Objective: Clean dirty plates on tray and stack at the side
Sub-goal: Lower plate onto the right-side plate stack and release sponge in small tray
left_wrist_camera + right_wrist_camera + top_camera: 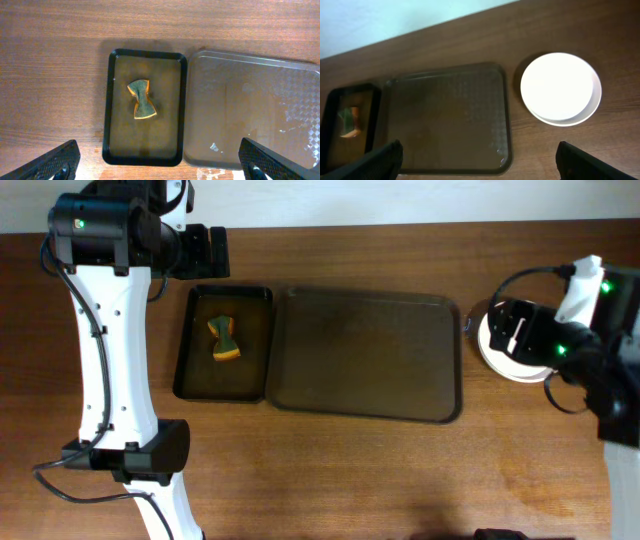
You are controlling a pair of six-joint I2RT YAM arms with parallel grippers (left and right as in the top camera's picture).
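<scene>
A large brown tray (370,355) lies mid-table with nothing on it; it shows in the left wrist view (260,110) and the right wrist view (445,120). White plates (497,345) sit stacked on the table right of the tray, also seen in the right wrist view (560,87). A green-and-orange sponge (224,340) lies in a small black tray (190,360), seen too in the left wrist view (141,99). My left gripper (160,167) is open and empty, high above the black tray. My right gripper (480,160) is open and empty, above the plates.
The small black tray (145,150) touches the brown tray's left edge. Bare wooden table (400,480) runs along the front. A pale wall lies behind the table's far edge (395,20).
</scene>
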